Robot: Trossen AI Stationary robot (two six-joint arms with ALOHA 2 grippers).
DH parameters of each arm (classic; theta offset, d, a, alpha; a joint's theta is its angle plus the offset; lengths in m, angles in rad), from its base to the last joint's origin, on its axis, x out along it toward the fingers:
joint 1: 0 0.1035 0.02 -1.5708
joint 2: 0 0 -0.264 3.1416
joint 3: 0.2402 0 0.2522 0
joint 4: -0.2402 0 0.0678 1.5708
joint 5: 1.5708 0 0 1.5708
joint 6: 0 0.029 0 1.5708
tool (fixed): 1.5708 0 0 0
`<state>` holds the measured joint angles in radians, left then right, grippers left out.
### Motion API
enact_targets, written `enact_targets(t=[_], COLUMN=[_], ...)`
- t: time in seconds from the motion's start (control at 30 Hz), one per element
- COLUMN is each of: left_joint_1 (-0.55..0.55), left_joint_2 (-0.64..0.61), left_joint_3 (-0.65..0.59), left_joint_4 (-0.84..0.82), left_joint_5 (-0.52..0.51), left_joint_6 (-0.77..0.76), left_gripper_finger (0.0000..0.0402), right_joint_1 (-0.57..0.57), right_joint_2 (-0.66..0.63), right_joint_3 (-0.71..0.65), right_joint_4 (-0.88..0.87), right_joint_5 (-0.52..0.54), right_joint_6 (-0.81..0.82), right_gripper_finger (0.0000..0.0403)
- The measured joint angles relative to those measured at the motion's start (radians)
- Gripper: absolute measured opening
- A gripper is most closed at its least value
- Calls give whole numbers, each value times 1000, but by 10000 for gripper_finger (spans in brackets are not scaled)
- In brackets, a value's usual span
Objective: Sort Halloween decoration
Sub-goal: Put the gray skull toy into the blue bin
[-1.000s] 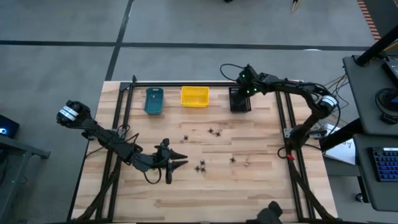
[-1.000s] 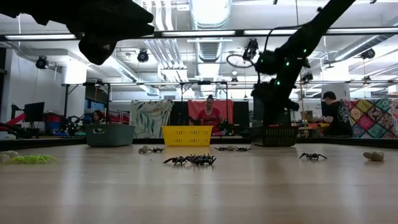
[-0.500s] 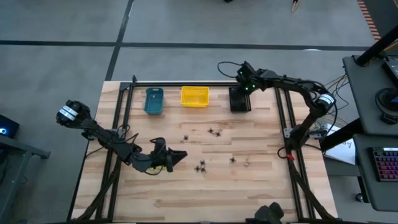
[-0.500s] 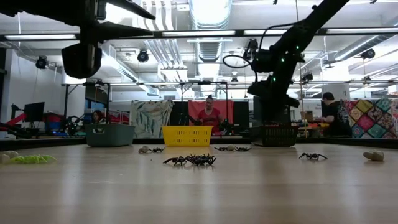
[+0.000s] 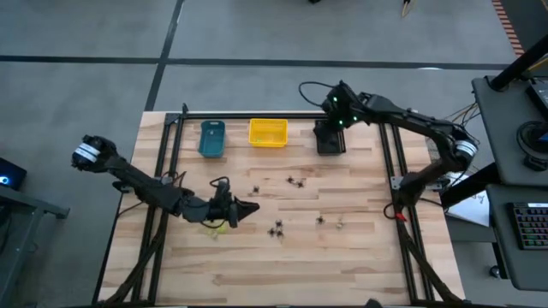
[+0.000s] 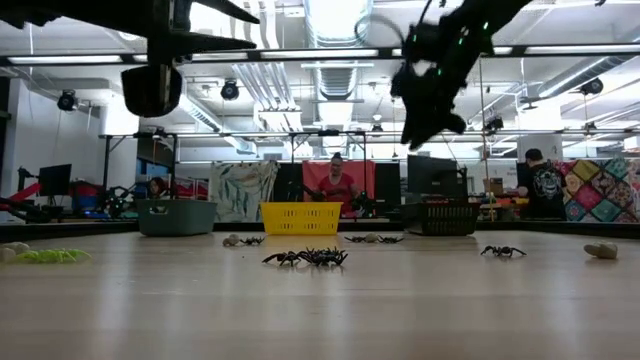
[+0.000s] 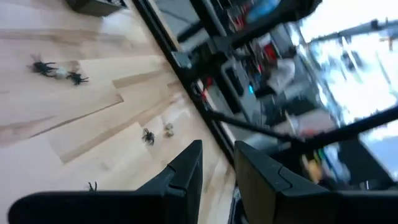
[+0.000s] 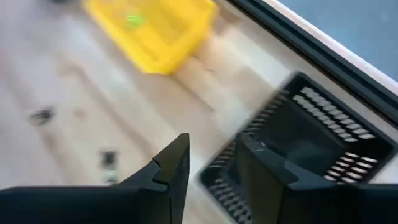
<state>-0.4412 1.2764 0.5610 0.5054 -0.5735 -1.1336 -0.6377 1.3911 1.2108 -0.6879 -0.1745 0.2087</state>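
Observation:
Several tiny black spidery decorations lie on the wooden table: one point(image 5: 255, 190), another point(image 5: 294, 180) and a cluster point(image 5: 276, 229), seen in the low view as a dark clump point(image 6: 305, 258). A yellow-green one point(image 5: 214, 227) lies beside my left arm. My left gripper point(image 5: 247, 210) hovers above the table left of the cluster, pointing right, open with nothing between its fingers point(image 7: 217, 168). My right gripper point(image 5: 330, 118) hangs high over the black bin point(image 5: 330, 137), open and empty point(image 8: 211, 168).
A teal bin point(image 5: 211, 137) and a yellow bin point(image 5: 268, 132) stand left of the black bin along the far edge. A black spider point(image 5: 320, 219) and a pale piece point(image 5: 339, 224) lie at centre right. Black rails point(image 5: 385, 162) run along the table's sides. People show in the room behind.
My right gripper has risen from just over the black bin to well above it. My left gripper has shifted a little toward the far edge, staying above the table and uncovering the yellow-green decoration. The decorations on the table have not moved.

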Motion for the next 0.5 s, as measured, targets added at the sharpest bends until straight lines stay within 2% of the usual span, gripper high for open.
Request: enact_targets(t=[0.13, 0.3, 0.4, 0.5], left_joint_1=[90, 204, 255, 274], left_joint_2=[-68, -151, -182, -191], left_joint_3=[0, 0, 0, 0], left_joint_4=[-157, -367, -506, -627], left_joint_5=[173, 347, 413, 435], left_joint_6=[56, 128, 153, 163], left_gripper_finger=[75, 75, 75, 75], right_joint_1=[109, 235, 317, 398], right_joint_2=[-84, -143, -148, -136], right_joint_3=[-23, -54, -69, -83], right_joint_4=[33, 39, 37, 37], right_joint_5=[-2, -2, -2, -10], right_joint_6=[87, 339, 499, 636], right_gripper_finger=[105, 95, 96, 97])
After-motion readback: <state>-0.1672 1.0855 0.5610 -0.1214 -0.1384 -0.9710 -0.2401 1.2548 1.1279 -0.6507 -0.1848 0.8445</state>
